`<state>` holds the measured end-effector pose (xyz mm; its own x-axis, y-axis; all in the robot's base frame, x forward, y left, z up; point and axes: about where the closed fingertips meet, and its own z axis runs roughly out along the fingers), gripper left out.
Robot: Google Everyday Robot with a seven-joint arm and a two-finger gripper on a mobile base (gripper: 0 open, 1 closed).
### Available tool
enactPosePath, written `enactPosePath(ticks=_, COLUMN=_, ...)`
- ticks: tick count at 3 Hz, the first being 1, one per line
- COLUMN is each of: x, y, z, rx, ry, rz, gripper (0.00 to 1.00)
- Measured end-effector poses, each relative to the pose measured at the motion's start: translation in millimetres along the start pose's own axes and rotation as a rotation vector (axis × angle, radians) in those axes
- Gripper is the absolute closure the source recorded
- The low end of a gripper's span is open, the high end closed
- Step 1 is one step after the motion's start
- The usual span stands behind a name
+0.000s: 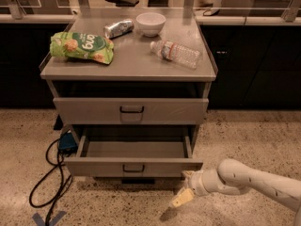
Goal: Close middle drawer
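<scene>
Operator, your middle drawer [133, 160] stands pulled well out of the grey-beige cabinet [129, 105]. Its plain tray is exposed, and its low front carries a small dark centre pull [133, 168]. Directly above it the top drawer [130, 110], with its black handle, sits flush with the cabinet face.

Your hand [186, 186] hangs low at the right end of the middle drawer's front, just beside and slightly below its lower right corner. One pale finger [181, 198] angles down and to the left toward the floor; a second tip shows right at the drawer corner. The fingers look spread apart with nothing held between them. Whether the upper tip actually touches the drawer front cannot be told from this view. The white arm [256, 181] runs in from the lower right edge of the view.

On the tabletop [129, 60] you have four items:
- A green snack bag [82, 46] lies at the left.
- A crushed silver can [118, 28] lies on its side toward the back, just left of a white bowl [150, 23].
- A clear plastic water bottle [175, 53] lies on its side at the right.

On the speckled floor left of the cabinet, a black cable [49, 182] loops away from a blue object [67, 141] tucked beside the middle drawer's left side.
</scene>
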<state>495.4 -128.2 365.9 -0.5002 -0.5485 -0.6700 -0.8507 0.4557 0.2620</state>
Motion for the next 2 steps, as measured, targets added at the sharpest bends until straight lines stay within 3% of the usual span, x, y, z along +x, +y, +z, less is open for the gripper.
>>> enactPosePath(ticks=2, x=-33, y=-35, z=11, rx=0.092, ry=-0.024, rz=0.032, gripper=0.0)
